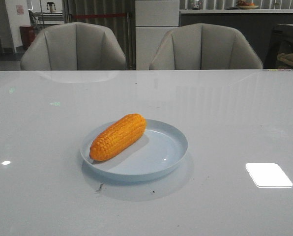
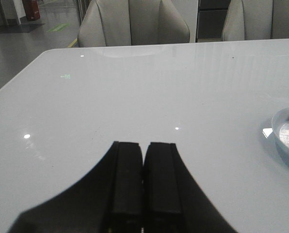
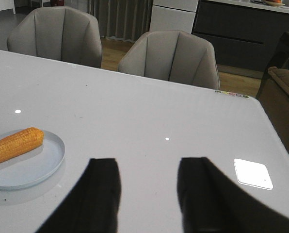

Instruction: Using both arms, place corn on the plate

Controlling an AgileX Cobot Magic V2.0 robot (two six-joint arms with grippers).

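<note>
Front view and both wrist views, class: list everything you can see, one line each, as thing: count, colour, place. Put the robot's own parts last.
corn: one, orange-yellow, lying on the plate's left part, one end near the rim
plate: one, pale blue, middle of the table
table: one, glossy white, fills the foreground
chairs: two, grey, behind the table's far edge
left gripper: one, black, shut, over bare table left of the plate
right gripper: one, black, open, over bare table right of the plate

I see orange-yellow corn (image 1: pixel 118 136) with bumpy kernel rows on a plain pale-blue plate (image 1: pixel 161 160), a glossy white table (image 1: pixel 225 113), grey chairs (image 1: pixel 73 46), black grippers (image 2: pixel 143 187).
</note>
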